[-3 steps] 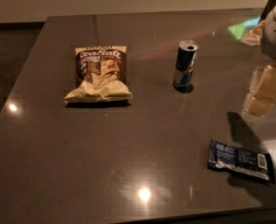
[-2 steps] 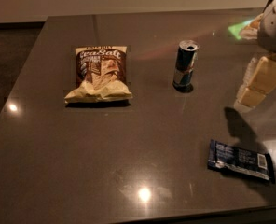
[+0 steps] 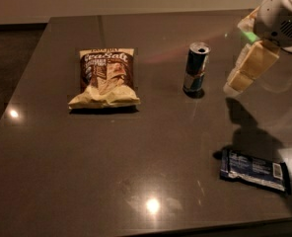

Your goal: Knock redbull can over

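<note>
The redbull can [image 3: 196,68] stands upright near the middle of the dark table [image 3: 151,147], slim, blue and silver, with an open silver top. My gripper [image 3: 239,81] hangs at the right of the view, a little right of the can and higher than its top, not touching it. It comes down from the white arm [image 3: 281,14] in the top right corner.
A brown and cream chip bag [image 3: 105,77] lies flat left of the can. A flat dark-blue snack bar wrapper [image 3: 254,170] lies at the front right. The table's front edge runs along the bottom of the view.
My gripper has moved left, closer to the can. The can, the bag and the wrapper have not moved.
</note>
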You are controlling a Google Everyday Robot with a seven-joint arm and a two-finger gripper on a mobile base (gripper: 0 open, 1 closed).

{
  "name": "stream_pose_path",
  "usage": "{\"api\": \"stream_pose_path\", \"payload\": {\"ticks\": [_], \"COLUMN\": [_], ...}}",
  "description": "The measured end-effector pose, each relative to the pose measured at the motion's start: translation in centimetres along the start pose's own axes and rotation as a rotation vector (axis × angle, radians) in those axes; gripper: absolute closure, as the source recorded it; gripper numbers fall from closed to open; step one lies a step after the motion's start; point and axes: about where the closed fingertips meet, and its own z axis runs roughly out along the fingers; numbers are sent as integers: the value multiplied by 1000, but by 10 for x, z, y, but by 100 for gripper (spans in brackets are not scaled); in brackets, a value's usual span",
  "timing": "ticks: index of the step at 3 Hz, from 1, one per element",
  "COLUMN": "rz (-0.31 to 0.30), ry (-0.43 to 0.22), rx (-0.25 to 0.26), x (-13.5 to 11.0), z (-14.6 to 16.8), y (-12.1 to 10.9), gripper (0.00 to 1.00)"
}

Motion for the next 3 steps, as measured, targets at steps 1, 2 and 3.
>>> {"api": "stream_pose_path", "payload": {"ticks": [1,2,3], "rz": [32,61,86], "ry": [-58,-106,-144], "rx": [-7,-14,-16], "x": [-13,-22,-24], "z": [16,30,40], "y": [-18,-35,-52], "gripper": [0,0,0]}}
